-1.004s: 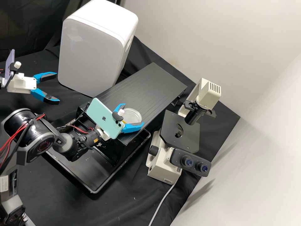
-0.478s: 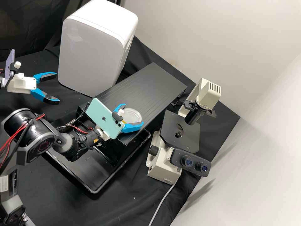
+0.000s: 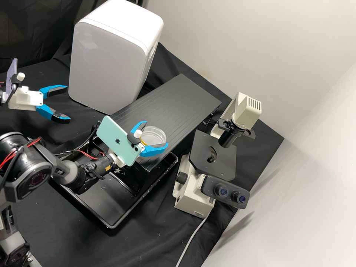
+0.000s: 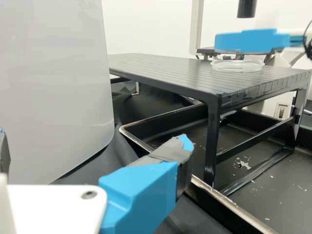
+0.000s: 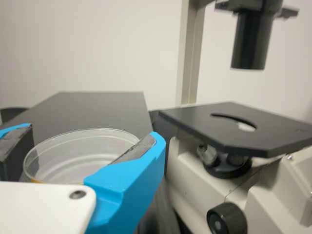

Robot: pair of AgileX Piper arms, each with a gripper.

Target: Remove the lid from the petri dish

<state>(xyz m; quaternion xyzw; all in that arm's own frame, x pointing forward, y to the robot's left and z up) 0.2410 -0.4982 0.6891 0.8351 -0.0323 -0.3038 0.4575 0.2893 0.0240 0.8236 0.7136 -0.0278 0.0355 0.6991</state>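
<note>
My right gripper [image 3: 155, 134] hangs over the near end of the black ribbed platform [image 3: 174, 104], shut on the clear round petri dish lid [image 3: 151, 135]. In the right wrist view the lid [image 5: 80, 153] sits between the two blue fingers [image 5: 131, 170] of my right gripper [image 5: 85, 141], tilted a little. The left wrist view has the dish base [image 4: 239, 65] resting on the platform [image 4: 195, 78] under the other arm's blue finger. My left gripper [image 3: 66, 102] is far to the left over the black cloth, open and holding nothing. One of its fingers [image 4: 161, 175] points towards the tray.
A white box-shaped appliance [image 3: 111, 55] stands behind the platform. A microscope [image 3: 218, 159] stands close on the right, its stage [image 5: 234, 129] just beyond the lid. The platform stands in a black tray [image 3: 111, 207]. Open black cloth lies at the front.
My right gripper has risen slightly and drawn back to the left with the lid in it. The left arm has not moved.
</note>
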